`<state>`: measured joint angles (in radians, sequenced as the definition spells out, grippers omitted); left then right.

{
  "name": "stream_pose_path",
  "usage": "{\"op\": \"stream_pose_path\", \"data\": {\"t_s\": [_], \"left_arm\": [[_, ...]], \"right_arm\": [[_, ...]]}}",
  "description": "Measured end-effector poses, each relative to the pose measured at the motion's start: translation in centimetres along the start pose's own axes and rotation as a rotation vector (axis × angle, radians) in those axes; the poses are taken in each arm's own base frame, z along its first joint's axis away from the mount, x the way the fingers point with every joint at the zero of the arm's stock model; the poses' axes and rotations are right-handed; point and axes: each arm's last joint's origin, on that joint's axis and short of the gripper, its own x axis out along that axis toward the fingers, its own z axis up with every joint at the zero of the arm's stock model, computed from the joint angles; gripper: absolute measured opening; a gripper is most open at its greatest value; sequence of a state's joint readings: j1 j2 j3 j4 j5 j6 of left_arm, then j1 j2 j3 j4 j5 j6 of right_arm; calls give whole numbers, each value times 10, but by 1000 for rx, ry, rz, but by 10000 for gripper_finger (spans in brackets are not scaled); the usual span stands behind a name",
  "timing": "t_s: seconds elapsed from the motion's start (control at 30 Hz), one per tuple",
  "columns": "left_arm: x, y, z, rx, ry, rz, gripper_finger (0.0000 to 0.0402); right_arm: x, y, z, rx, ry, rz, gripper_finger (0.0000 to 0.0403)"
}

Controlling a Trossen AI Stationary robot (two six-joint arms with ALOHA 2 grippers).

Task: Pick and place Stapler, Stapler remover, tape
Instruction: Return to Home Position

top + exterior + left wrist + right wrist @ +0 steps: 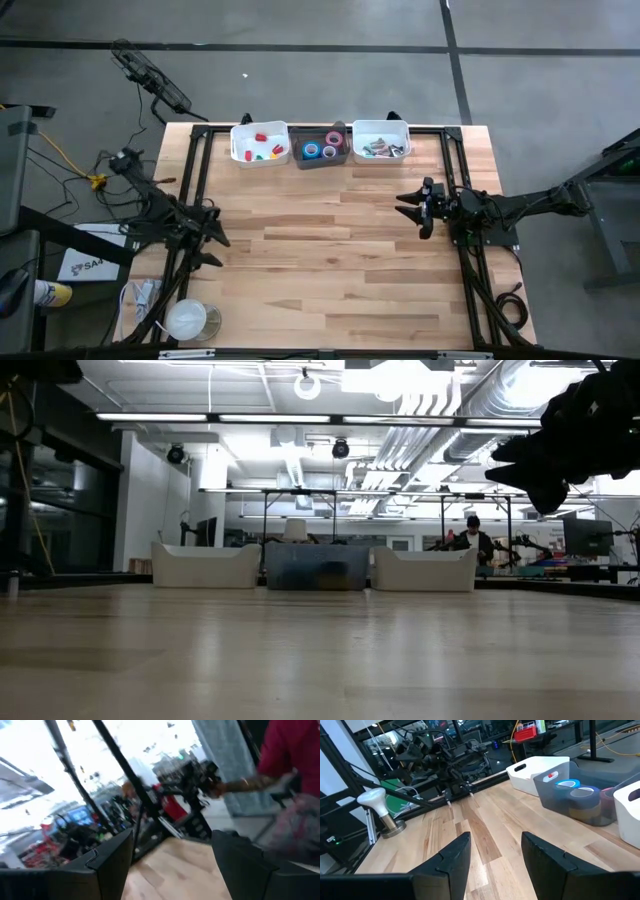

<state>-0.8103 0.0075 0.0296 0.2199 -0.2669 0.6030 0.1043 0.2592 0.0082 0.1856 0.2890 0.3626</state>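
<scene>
Three bins stand in a row at the table's far edge. The grey middle bin (320,148) holds several rolls of tape (580,795) in blue, pink and purple. The white left bin (260,143) holds small red, yellow and green pieces. The white right bin (380,141) holds small dark and metal pieces. Which of these are the stapler or the stapler remover I cannot tell. My left gripper (215,250) hangs open over the table's left edge, its fingers (110,865) apart with nothing between them. My right gripper (412,212) hangs open above the table's right side, empty (495,855).
A round white object on a metal base (187,320) stands at the near left corner, also seen in the right wrist view (377,802). Bare wooden tabletop (320,250) lies between the two arms. A person's red sleeve (290,750) shows beyond the table.
</scene>
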Motion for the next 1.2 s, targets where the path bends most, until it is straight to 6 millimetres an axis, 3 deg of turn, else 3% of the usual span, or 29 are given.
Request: {"op": "stream_pose_path", "data": {"t_s": [0.13,0.3,0.43,0.63,0.8,1.2], "left_arm": [[2,8,-6,50,1,-13,266],[1,15,-24,47,163,21,266],[1,21,-25,38,105,-42,266],[-4,34,-37,-124,261,197,266],[-8,39,-47,-122,376,244,266],[-10,43,-50,-54,416,260,266]], "right_arm": [[0,0,0,0,1,0,167],[0,0,0,-5,4,6,167],[0,0,-1,-9,16,2,167],[0,0,-2,-57,17,0,167],[0,-2,-1,-99,0,-51,167],[0,-3,-1,-108,-8,-80,167]]}}
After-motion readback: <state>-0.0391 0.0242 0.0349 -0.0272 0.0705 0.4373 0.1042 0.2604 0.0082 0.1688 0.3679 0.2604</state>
